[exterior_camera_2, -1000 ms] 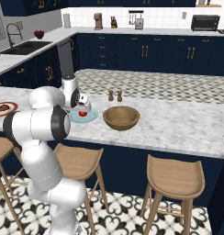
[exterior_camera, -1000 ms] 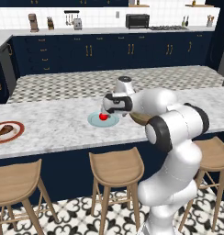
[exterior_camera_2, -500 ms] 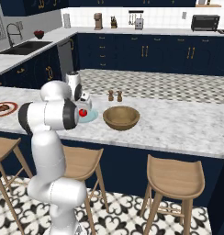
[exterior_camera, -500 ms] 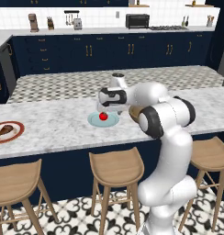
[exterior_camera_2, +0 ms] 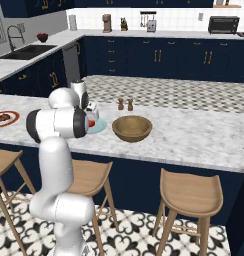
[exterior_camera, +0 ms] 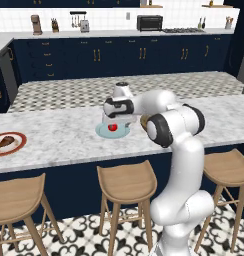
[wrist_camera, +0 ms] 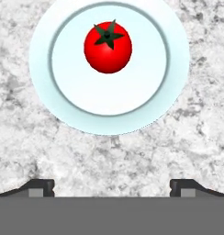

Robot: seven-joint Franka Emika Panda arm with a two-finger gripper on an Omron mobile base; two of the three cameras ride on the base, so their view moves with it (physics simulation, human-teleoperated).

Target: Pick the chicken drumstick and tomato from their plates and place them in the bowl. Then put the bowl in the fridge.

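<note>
Tool (wrist_camera: 112, 186) now short of tomato (wrist_camera: 108, 48)

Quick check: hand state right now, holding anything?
Hand: open, holding nothing, above the counter just beside the pale blue plate with the tomato on it.

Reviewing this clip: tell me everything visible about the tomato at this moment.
The tomato is small, round, bright red and glossy, with a dark green star-shaped stem on top. It sits upright on the pale blue plate, inside the rim's inner ring and at about the middle. Only the plate touches it. The plate rests on the grey-white marbled counter. The gripper hangs above and off to one side with its jaws wide open, not touching the tomato. From the left base view the tomato shows just below the hand.
</note>
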